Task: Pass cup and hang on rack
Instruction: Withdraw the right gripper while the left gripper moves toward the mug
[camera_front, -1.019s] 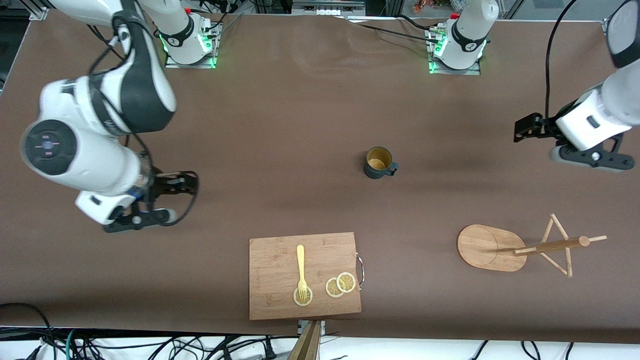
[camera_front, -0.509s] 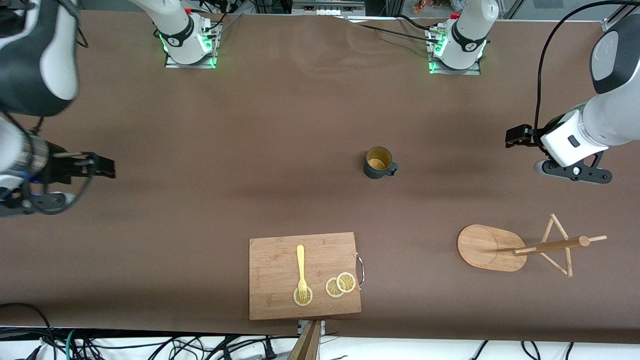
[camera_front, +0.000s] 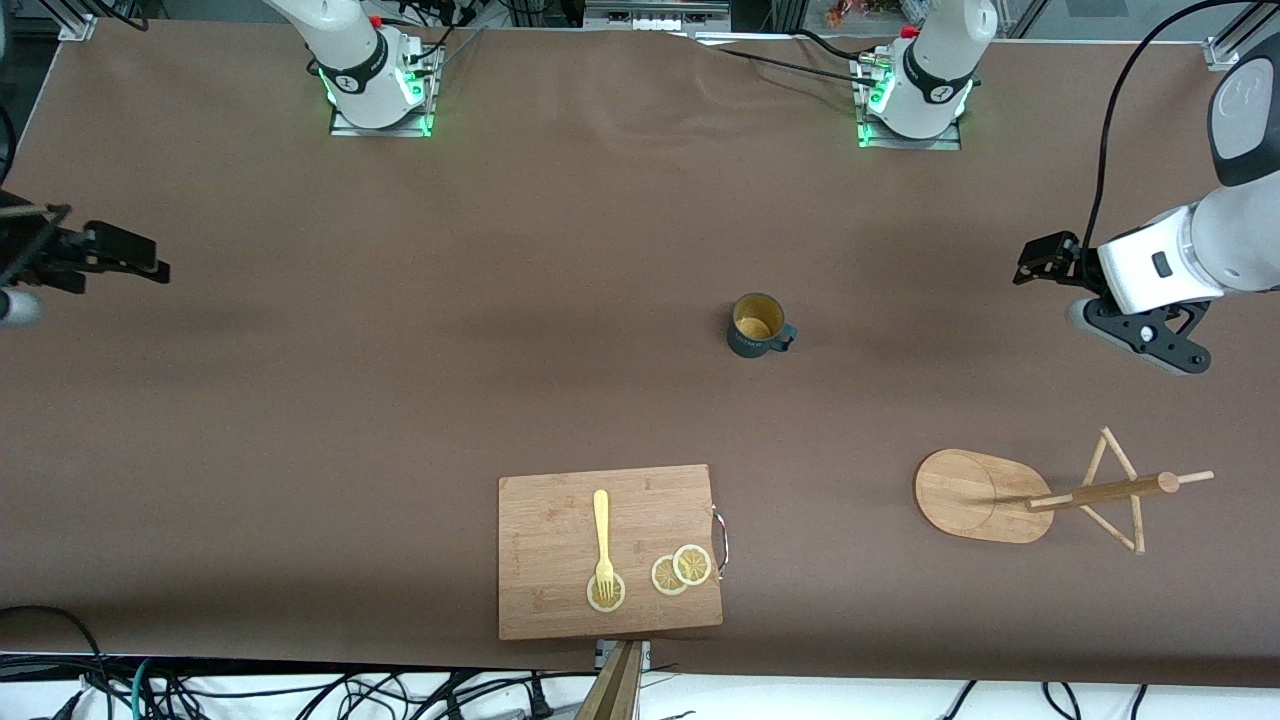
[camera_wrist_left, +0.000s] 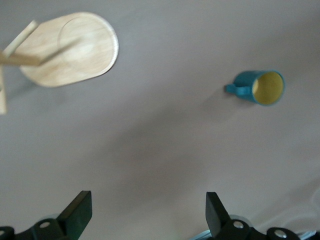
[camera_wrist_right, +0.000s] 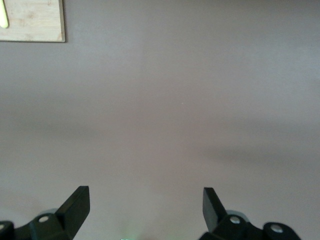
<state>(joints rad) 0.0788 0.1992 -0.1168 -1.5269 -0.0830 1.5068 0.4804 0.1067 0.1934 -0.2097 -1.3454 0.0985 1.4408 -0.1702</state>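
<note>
table (camera_front: 560, 250): brown covering | cables (camera_front: 300, 695): along its near edge

Cup (camera_front: 757, 326): dark teal outside, mustard-yellow inside. Rack (camera_front: 1010, 492): light wood, plain grain. Tabletop (camera_front: 560, 300): flat brown, no pattern. Cutting board (camera_front: 560, 540): bamboo tan w/ pale yellow fork (camera_front: 602, 535) & yellow lemon slices (camera_front: 680, 570). Left claw (camera_front: 1040, 258) & right claw (camera_front: 125, 250): black; arms white.

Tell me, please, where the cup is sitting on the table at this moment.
In the front view the cup stands upright on the bare table near its middle, farther from the camera than the cutting board and the rack, with neither gripper near it.
</note>
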